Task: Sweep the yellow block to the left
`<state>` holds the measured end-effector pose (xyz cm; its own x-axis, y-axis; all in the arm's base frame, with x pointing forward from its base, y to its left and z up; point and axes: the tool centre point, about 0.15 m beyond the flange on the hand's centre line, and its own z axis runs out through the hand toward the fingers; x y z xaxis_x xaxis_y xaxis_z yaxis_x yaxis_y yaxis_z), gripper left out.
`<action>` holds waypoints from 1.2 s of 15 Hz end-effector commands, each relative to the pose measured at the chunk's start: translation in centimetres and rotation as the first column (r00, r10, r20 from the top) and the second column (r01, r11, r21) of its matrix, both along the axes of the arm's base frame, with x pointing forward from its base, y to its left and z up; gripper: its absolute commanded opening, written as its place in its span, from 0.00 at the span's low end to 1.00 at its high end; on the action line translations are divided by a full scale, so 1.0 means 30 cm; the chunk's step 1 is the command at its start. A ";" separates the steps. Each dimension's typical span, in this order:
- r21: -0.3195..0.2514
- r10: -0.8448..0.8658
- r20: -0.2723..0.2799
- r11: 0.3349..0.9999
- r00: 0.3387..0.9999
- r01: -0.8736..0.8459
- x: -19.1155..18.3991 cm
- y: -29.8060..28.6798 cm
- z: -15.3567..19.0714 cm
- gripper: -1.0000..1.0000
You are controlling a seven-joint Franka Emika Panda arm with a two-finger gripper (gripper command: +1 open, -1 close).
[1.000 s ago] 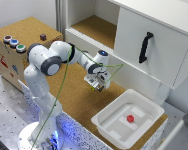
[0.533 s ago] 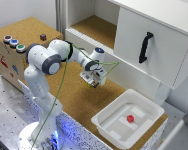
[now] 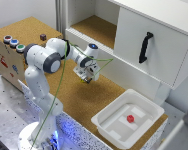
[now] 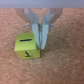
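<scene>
From my remote seat, the gripper (image 4: 38, 31) sat low over the cork table (image 3: 89, 102) with its fingers drawn nearly together and nothing between them, closed rather than grasping. The yellow block (image 4: 28, 46) rested on the cork in the left-centre of the wrist frame, touching or just beside the fingertips; in the exterior view I could just pick it out under the hand (image 3: 87, 74). My worry was a glancing contact: pushing off-centre could spin the block or let it slip past the fingers, and pressing too low could drag the tips on the cork. It looked roughly cubic, with no clear long axis, sitting slightly skewed to the fingers.
</scene>
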<state>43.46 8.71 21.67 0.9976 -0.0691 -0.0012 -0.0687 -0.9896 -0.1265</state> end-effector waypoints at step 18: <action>-0.011 0.161 0.071 0.987 0.984 -0.161 -0.021 0.396 0.157 1.00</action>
